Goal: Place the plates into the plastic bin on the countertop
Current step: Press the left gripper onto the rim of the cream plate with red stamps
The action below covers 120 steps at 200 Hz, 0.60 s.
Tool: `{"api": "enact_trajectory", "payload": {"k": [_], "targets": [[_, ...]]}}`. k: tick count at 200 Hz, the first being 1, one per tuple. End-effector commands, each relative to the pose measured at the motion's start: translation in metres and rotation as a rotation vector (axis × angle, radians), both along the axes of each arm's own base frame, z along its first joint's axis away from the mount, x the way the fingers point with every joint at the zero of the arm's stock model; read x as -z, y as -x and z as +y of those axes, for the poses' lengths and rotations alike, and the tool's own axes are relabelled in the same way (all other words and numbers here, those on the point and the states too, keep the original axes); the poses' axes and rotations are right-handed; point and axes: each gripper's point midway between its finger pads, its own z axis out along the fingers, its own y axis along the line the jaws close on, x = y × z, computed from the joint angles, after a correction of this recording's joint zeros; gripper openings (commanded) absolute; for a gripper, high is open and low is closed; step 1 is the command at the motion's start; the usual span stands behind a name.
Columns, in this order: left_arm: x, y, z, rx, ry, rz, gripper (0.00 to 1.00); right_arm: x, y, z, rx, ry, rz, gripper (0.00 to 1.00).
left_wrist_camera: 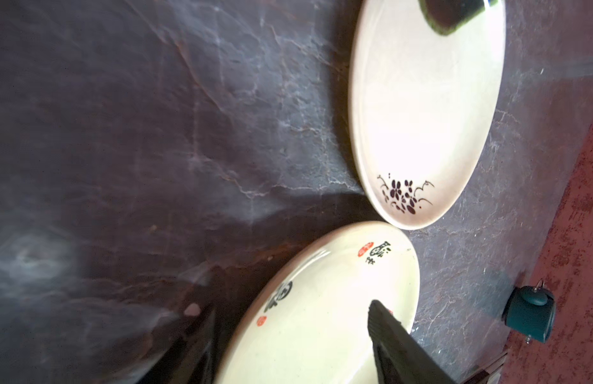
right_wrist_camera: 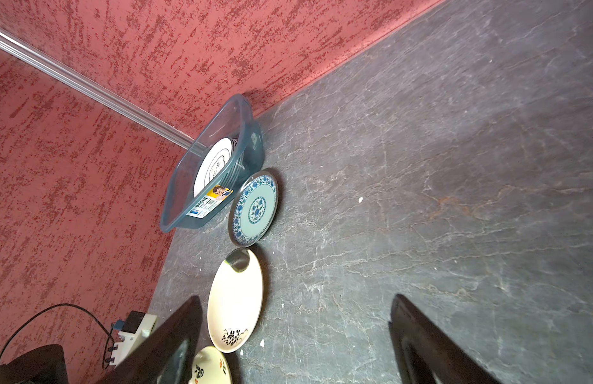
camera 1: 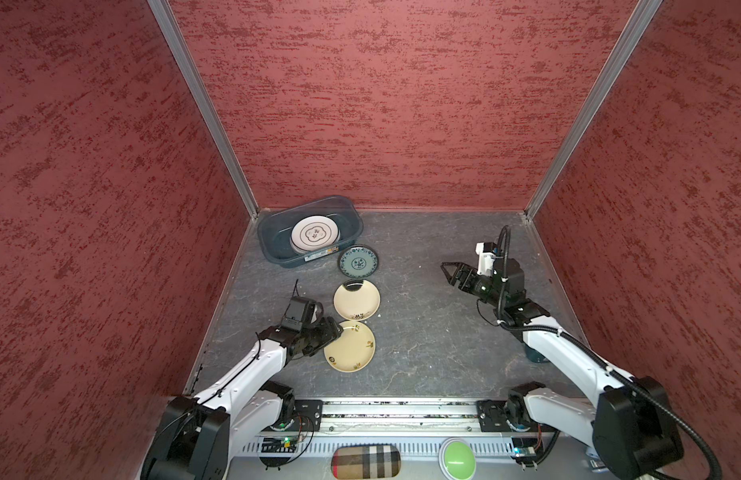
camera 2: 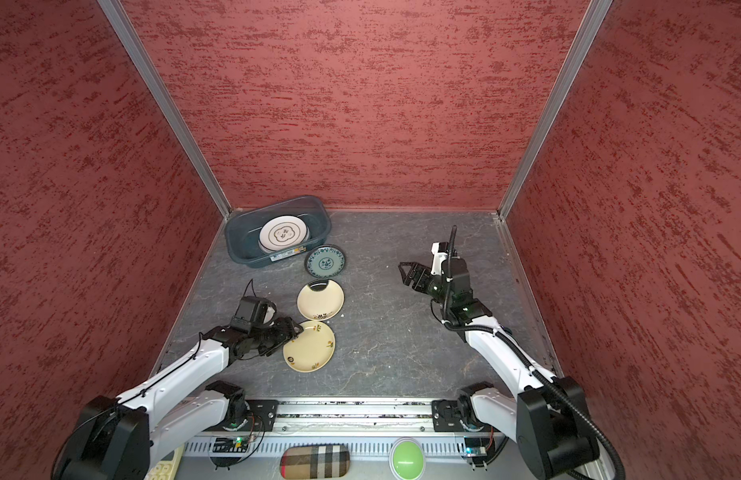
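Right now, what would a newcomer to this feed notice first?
The left gripper straddles the rim of the yellow plate, front left on the countertop. Beyond it, a cream plate and a teal-patterned plate trail toward the plastic bin in the back-left corner, which already holds a white plate. The right gripper hangs open and empty, mid-right.

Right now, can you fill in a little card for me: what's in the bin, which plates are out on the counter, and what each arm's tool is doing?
bin: white plate on top, more beneath, count unclear
counter: teal plate beside the bin, then cream plate, then yellow plate, in a row
left tool: straddles the yellow plate's rim; grip unclear
right tool: open, empty, far from every plate
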Motion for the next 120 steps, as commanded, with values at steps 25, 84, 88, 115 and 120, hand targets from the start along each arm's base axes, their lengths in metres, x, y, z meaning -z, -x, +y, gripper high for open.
{"api": "enact_trajectory", "payload": {"k": [25,84,88,115,120], "targets": [[0.029,0.027,-0.017,0.103,-0.004,0.123,0.64,-0.018,-0.008,0.003,0.002,-0.009,-0.043,0.89],[0.041,0.028,-0.032,0.182,-0.021,0.148,0.51,-0.013,-0.009,0.002,0.012,-0.004,-0.031,0.89],[0.042,0.029,-0.032,0.183,-0.023,0.151,0.50,-0.013,-0.010,0.002,0.011,-0.004,-0.031,0.89],[0.046,0.026,-0.036,0.184,-0.024,0.155,0.40,-0.012,-0.011,0.002,0.014,-0.001,-0.029,0.89],[0.046,0.026,-0.037,0.184,-0.026,0.158,0.38,-0.011,-0.011,0.002,0.015,0.000,-0.027,0.89]]}}
